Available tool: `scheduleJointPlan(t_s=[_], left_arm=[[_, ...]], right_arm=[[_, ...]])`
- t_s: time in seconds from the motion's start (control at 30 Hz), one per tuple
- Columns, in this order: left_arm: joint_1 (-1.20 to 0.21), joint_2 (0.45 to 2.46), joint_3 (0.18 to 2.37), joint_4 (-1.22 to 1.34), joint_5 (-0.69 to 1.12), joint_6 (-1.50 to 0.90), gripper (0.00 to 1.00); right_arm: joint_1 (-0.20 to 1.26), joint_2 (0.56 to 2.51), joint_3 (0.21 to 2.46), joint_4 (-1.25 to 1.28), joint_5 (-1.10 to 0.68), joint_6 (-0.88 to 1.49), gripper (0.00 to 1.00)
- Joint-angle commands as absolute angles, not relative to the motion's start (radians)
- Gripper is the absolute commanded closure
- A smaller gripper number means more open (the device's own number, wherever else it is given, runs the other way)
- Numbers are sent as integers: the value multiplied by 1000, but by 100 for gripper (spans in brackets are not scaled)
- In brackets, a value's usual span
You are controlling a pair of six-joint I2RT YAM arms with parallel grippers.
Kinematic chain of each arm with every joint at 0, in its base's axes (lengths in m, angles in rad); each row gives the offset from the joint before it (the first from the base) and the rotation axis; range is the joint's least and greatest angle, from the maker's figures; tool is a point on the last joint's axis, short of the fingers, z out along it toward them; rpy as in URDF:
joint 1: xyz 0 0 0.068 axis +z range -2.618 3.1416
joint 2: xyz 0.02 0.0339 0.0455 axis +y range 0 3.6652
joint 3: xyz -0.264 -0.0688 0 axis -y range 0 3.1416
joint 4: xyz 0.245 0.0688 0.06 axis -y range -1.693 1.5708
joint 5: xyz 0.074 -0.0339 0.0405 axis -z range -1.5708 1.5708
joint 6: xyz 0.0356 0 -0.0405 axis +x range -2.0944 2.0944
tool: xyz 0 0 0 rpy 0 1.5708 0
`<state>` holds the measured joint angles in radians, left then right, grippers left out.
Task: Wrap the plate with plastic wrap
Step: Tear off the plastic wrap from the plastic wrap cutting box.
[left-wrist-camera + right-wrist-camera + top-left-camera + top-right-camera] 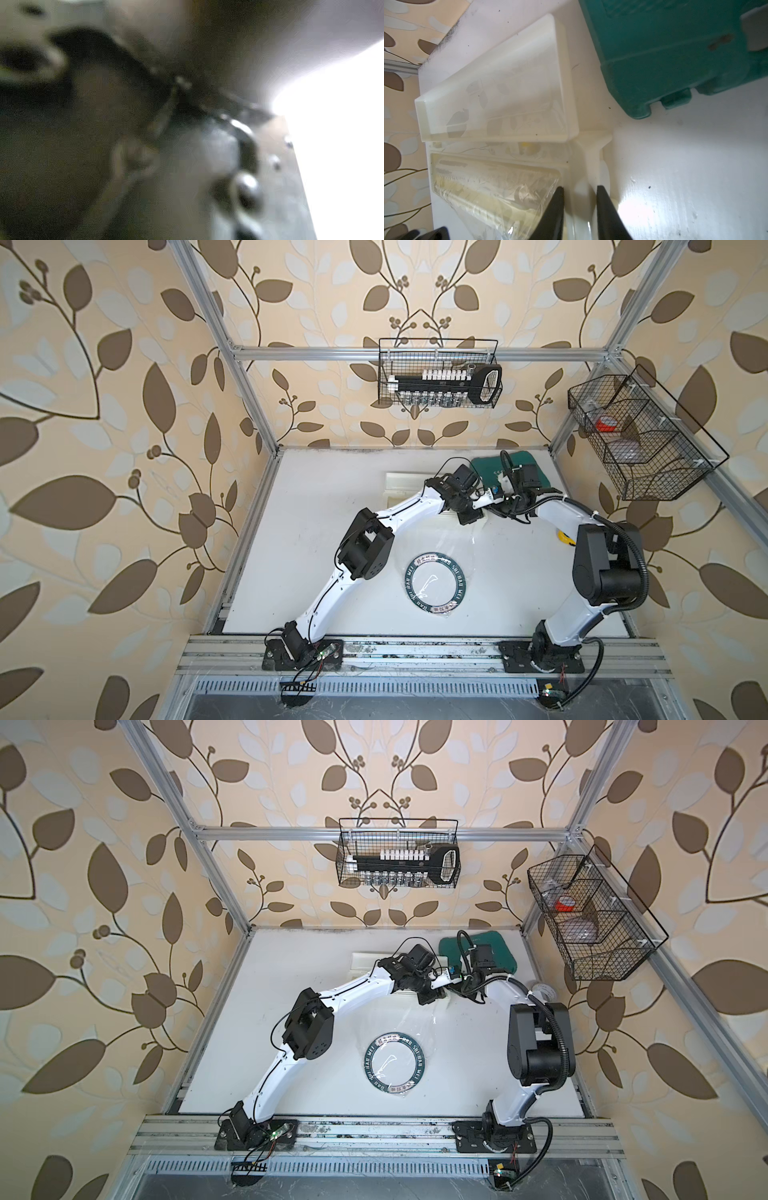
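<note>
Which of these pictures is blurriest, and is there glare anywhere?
Left wrist view: wholly out of focus, with part of it burnt out white. Right wrist view: sharp on the dispenser box, with a glare patch on the table. Both top views: crisp and evenly lit, with faint glints on the plastic wrap.

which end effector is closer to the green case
Right. The right end effector straddles the end wall of the dispenser box, beside the green case. The left end effector is right beside it, only slightly farther off.
</note>
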<state>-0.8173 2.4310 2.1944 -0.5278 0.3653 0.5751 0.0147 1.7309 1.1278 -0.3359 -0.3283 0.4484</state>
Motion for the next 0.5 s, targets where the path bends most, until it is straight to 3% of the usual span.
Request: scheduleJointPlan(t_s=[0.0, 0.47], left_arm=[[-825, 2434, 2157, -572, 330, 595, 98], [-766, 2334, 2067, -616, 275, 639, 100]], right_arm=[[20, 1766, 1074, -394, -256, 422, 76], [18, 1786, 1061, -431, -96, 368, 82]])
